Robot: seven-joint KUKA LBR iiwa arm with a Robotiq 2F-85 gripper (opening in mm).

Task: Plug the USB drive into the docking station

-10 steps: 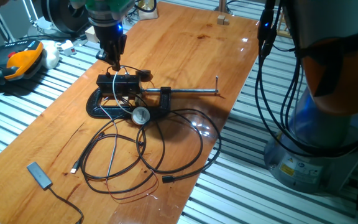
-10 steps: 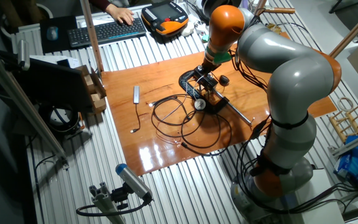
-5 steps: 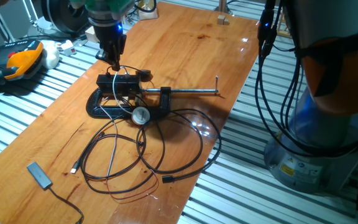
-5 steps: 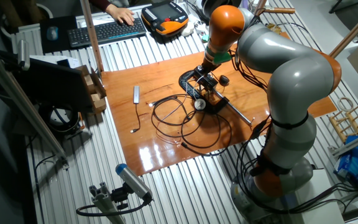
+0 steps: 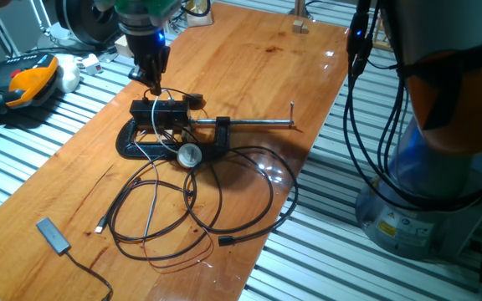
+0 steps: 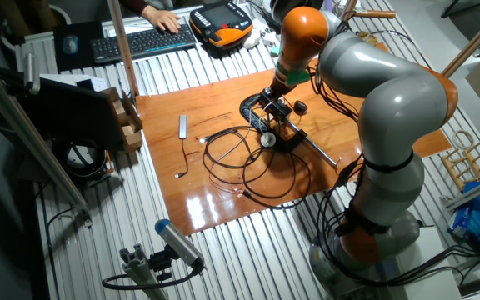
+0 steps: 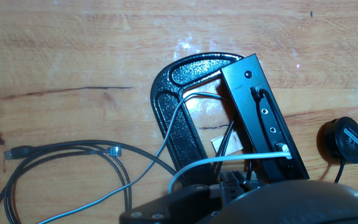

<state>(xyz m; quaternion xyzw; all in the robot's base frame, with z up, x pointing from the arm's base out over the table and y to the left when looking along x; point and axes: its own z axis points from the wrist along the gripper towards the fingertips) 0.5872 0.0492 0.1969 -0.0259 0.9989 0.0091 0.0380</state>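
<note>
Wooden tabletop (image 5: 249,75) fills my screens. I can't pick out the USB drive anywhere. The docking station (image 7: 265,117) sits right of centre in the hand view, its port face toward the camera, held in the black G-clamp (image 5: 141,140), whose steel screw (image 5: 258,125) runs right. My fingers (image 5: 154,86) hang just above the box's far end; they are closed, but whether on anything I can't tell. Looped cables (image 5: 199,201) sprawl below centre; a flat dongle (image 5: 52,234) lies lower left.
</note>
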